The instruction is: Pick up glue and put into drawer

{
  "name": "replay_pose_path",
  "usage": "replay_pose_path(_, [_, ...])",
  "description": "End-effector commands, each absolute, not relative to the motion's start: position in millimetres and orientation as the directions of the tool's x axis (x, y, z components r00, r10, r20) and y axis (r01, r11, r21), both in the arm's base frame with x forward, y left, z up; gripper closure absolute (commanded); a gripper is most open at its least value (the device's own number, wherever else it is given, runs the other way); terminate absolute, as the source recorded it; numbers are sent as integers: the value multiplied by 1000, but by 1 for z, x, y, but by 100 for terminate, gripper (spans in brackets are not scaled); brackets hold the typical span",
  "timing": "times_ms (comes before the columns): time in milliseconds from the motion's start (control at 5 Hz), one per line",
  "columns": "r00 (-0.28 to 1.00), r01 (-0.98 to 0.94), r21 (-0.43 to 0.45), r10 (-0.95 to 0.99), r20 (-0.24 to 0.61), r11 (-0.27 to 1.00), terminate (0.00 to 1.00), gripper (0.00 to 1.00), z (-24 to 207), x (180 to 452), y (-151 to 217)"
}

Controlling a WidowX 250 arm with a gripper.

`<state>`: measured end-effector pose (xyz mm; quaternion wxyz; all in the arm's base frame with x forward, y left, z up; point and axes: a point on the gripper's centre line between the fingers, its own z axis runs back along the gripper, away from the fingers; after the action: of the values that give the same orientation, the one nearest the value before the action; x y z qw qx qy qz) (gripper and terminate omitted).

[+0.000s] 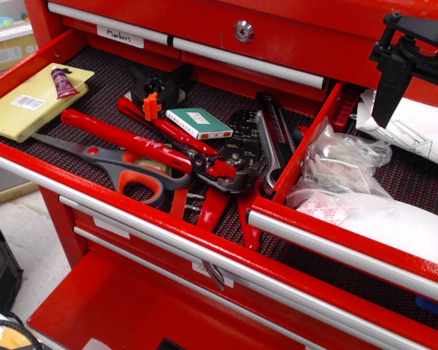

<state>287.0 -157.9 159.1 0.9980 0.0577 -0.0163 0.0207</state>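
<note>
The glue (63, 82) is a small maroon tube with a pale cap end. It lies on a flat yellow card package (31, 103) at the far left of the open upper drawer (131, 197). My black gripper (385, 109) hangs at the top right, above the right-hand compartment and far from the glue. Only one dark finger (387, 87) shows clearly, pointing down. Nothing shows in its grasp, and I cannot tell how the jaws stand.
The drawer holds red-handled pliers (131, 142), orange-grey scissors (131, 175), a crimping tool (237, 157), a green-white box (198, 122) and a wrench (274, 146). A red divider (306, 146) separates clear plastic bags (343, 175) on the right. The drawers below are shut.
</note>
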Motion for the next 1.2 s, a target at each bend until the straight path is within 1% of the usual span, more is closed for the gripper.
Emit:
replay_pose_path(0, [999, -43, 115, 39, 35, 992, 0, 0, 159, 287, -158])
replay_pose_path(200, [992, -123, 197, 113, 65, 973, 0, 0, 159, 293, -134])
replay_pose_path(400, [986, -150, 242, 128, 105, 959, 0, 0, 172, 298, -84])
replay_pose_path(600, [974, -193, 270, 151, 166, 943, 0, 0, 178, 299, -35])
replay_pose_path(800, [977, -175, 313, 126, 169, 934, 0, 0, 179, 289, 14])
replay_pose_path(1000, [963, -226, 345, 155, 221, 911, 0, 0, 174, 283, 63])
